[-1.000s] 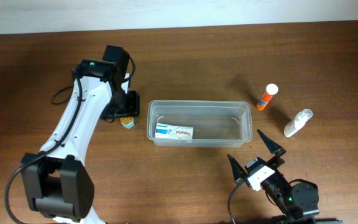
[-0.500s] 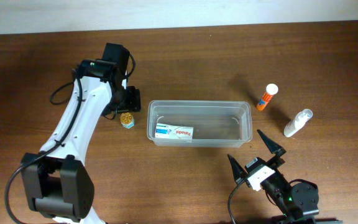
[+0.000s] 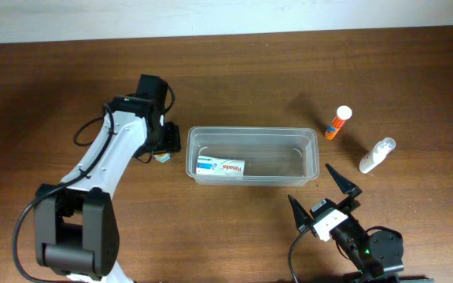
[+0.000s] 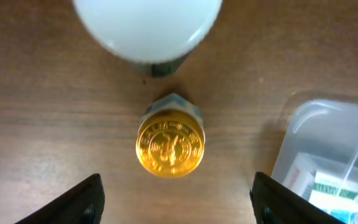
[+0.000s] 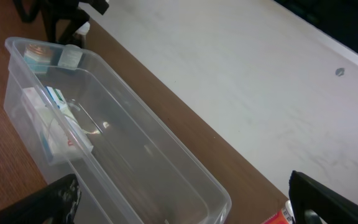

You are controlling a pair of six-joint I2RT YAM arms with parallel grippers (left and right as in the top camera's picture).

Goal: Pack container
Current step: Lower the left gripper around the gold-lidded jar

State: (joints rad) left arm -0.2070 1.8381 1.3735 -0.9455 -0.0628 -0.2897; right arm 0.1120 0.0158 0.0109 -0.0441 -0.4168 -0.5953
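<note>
Left gripper (image 4: 178,200), seemingly spread, beside container (image 3: 250,130) lying left-right.

clear glossy plastic container (image 3: 313,161), wooden table (image 3: 234,79)

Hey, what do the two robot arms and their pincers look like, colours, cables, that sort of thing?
The left arm has a long white link between chunky black joints, with thin black cables looping beside it. The right arm looks mostly black, with a small white block behind its pincer and a black cable curving off. The left pincer and right pincer have black fingers, and the right one's taper to points.
</note>
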